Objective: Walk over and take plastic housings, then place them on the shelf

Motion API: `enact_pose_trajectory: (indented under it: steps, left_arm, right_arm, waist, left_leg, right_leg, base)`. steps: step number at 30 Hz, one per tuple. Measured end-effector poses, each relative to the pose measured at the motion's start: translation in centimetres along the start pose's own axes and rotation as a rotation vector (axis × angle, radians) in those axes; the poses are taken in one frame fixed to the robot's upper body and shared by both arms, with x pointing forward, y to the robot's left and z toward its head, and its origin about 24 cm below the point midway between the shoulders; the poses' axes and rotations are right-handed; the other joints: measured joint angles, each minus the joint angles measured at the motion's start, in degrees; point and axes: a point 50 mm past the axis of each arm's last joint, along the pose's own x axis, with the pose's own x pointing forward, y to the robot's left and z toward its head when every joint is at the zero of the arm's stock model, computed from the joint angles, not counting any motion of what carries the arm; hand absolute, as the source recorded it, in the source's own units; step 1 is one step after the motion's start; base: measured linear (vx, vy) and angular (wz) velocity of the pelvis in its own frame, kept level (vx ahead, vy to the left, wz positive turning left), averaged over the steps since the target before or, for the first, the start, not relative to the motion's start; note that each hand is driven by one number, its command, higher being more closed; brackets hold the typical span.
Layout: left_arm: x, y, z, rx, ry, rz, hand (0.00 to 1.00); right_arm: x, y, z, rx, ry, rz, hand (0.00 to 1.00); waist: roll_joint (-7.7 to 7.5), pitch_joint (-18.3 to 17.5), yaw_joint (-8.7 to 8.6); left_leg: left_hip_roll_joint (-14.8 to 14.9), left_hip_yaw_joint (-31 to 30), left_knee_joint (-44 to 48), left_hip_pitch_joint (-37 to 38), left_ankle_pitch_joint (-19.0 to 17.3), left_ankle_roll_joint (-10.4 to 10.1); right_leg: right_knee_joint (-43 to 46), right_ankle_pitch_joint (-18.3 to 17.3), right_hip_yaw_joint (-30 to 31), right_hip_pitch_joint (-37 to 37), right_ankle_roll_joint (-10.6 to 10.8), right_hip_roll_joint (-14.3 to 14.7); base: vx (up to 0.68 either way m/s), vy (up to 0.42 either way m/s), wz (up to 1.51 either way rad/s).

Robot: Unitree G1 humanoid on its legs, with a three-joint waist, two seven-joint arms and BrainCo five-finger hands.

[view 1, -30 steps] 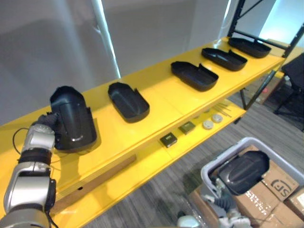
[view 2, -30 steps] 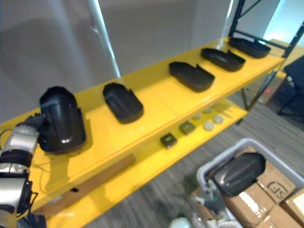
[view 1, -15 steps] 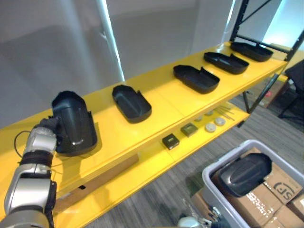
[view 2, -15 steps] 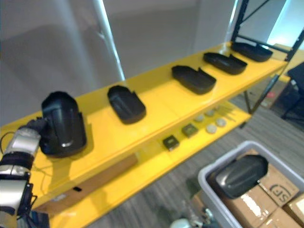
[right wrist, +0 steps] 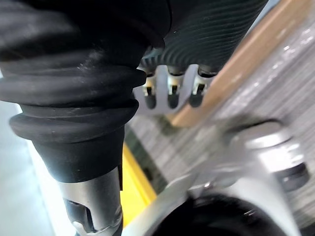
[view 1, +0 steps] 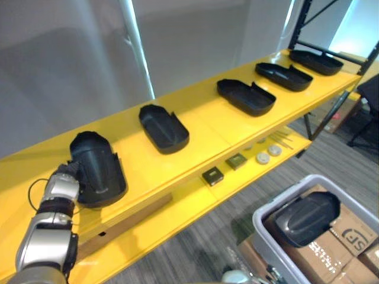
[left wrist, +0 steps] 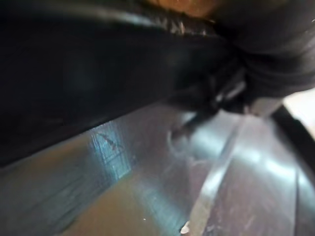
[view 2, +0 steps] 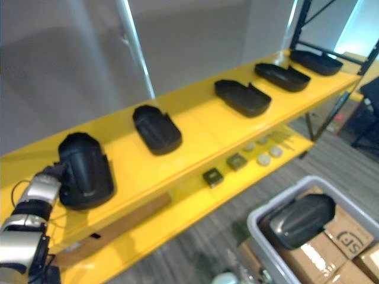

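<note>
A black plastic housing (view 1: 98,168) lies open side up at the left end of the yellow upper shelf (view 1: 207,127). My left hand (view 1: 67,175) is against its left rim, its fingers hidden behind the housing. In the left wrist view the housing's dark glossy surface (left wrist: 88,73) is very close. More housings lie open side up in a row along the shelf: one (view 1: 164,127) nearby, others (view 1: 246,96) (view 1: 284,76) further right. My right hand (right wrist: 170,93) hangs low with relaxed fingers and holds nothing.
A grey bin (view 1: 265,220) at lower right holds another housing (view 1: 305,218) over cardboard boxes (view 1: 349,231). The lower shelf carries small parts (view 1: 211,175) and a wooden strip (view 1: 127,219). A black rack post (view 1: 299,23) and a dark chair (view 1: 367,97) stand at the right.
The housing at my left hand has come down from a steep tilt to lie flatter on the shelf, and the hand has dropped with it. The camera has shifted slightly.
</note>
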Motion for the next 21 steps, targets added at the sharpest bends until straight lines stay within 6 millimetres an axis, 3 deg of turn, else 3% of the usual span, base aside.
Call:
enact_pose_trajectory:
  steps: [10,11,21]
  left_arm:
    - [0.04,0.3,-0.12,-0.073,0.012,0.023,1.0]
    - [0.03,0.29,-0.12,-0.076,0.013,0.021,0.0]
    - [0.05,0.65,-0.09,-0.096,0.008,0.064,0.0]
  right_arm:
    - [-0.13,-0.64,-0.11,0.017,0.0,-0.032,0.0]
    - [-0.14,-0.65,-0.11,0.017,0.0,-0.032,0.0]
    - [-0.16,-0.9,-0.06,0.041,-0.005,-0.046,0.0]
  waist:
    - [0.31,2.5,-0.02]
    - [0.3,2.5,-0.01]
    - [0.31,2.6,-0.06]
  left_leg:
    - [0.3,0.7,0.1,0.0,-0.1,-0.2]
    - [0.3,0.7,0.1,0.0,-0.2,-0.2]
    - [0.6,1.0,0.3,0.0,-0.3,-0.3]
  right_leg:
    - [0.0,0.0,0.2,-0.2,0.0,0.3]
    - [0.0,0.0,0.2,-0.2,0.0,0.3]
    - [0.2,-0.2,0.2,-0.4,-0.3,0.3]
  base:
    - [0.0,-0.001,-0.02]
    - [0.03,0.002,-0.02]
    - [0.01,0.0,0.0]
